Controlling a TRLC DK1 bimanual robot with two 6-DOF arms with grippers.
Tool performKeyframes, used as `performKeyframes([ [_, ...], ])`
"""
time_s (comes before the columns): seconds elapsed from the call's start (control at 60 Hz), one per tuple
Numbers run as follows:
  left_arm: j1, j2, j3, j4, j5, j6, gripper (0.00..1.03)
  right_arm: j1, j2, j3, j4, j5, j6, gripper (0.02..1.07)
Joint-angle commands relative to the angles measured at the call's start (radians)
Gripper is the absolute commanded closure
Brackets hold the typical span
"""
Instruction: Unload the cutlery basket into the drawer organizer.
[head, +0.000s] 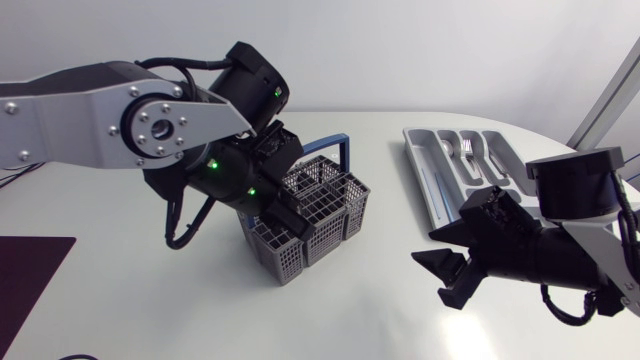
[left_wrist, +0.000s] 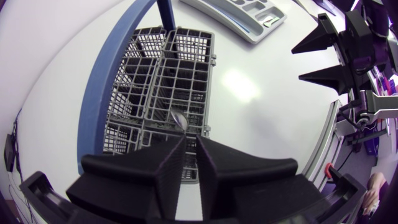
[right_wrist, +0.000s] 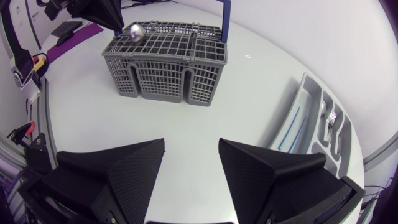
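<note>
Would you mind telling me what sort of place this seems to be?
Probably a robotics lab bench staged as a kitchen chore: a left arm and a right arm stand over a white table holding a basket and an organizer, and the left gripper is slightly open just short of a spoon.

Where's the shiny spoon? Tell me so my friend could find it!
Find the grey basket with the blue handle in the middle of the table. At its top, right at the tips of the left claw, is the spoon. It is the only shiny, rounded thing among the dull grey mesh.
</note>
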Motion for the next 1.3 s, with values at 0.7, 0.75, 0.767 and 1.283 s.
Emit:
performKeyframes([
  [0.7, 0.059, 0.114, 0.117, -0.010, 0.061, -0.088, 0.56, -0.023, -0.010, -0.025, 0.004, -0.017, -0.034, 0.43],
  [0.75, 0.059, 0.122, 0.118, -0.010, 0.067, -0.089, 0.56, -0.023, -0.010, -0.026, 0.004, -0.017, -0.034, 0.43],
  [0.767, 0.059, 0.125, 0.118, -0.010, 0.070, -0.089, 0.56, -0.023, -0.010, -0.026, 0.004, -0.017, -0.034, 0.43],
  [1.283, 0.073, 0.131, 0.101, -0.021, 0.074, -0.080, 0.56, -0.026, -0.018, -0.031, -0.001, -0.017, -0.034, 0.43],
])
